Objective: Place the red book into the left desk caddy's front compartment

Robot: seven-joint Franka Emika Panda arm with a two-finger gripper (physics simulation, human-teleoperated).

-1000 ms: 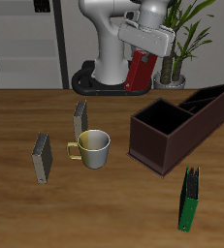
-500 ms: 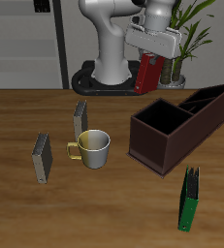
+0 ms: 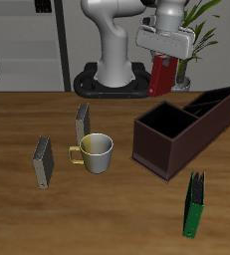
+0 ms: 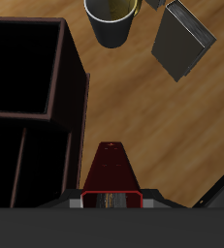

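Observation:
My gripper (image 3: 164,60) is shut on the red book (image 3: 162,76) and holds it upright in the air, above and behind the left desk caddy (image 3: 182,129). In the wrist view the red book (image 4: 110,170) hangs from the gripper over bare wood, beside the caddy's dark wall (image 4: 78,97). The caddy is a long maroon-brown box with a black interior and dividers; its front compartment (image 3: 164,122) is the one nearest the mug.
A white-and-yellow mug (image 3: 95,151) stands mid-table, with a grey-olive book (image 3: 83,122) behind it and another (image 3: 43,161) beside it. A green book (image 3: 193,206) stands near the front edge. A potted plant (image 3: 191,40) is behind the caddy.
The gripper has carried the red book sideways toward the plant side, nearer to above the caddy. Nothing else moved.

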